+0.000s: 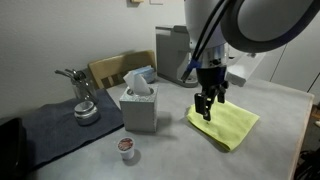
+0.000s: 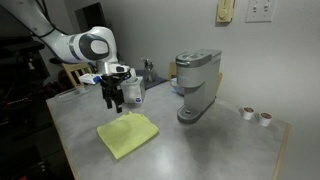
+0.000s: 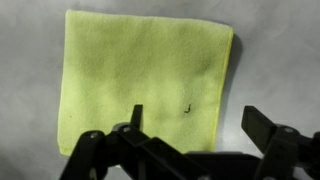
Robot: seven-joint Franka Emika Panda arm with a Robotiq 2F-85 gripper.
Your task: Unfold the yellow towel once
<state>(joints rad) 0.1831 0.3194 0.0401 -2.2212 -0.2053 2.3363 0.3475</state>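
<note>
Towel [image 1: 228, 125] — thin lime-yellow cloth — lies folded flat near one edge of the grey worktop [image 2: 220, 150]. Your black two-finger gripper [image 1: 207, 103] hangs over its border, jaws spread, empty; likely lined up to pinch the top layer.

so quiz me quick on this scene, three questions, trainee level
1. True or false: the pincer is shut on the towel.
2. In an exterior view, how many small cups stand near the coffee machine?
3. The pincer hangs: A over the towel, B over the coffee machine, C over the small cups.
Key: 1 false, it is open and holds nothing. 2 two. 3 A.
</note>
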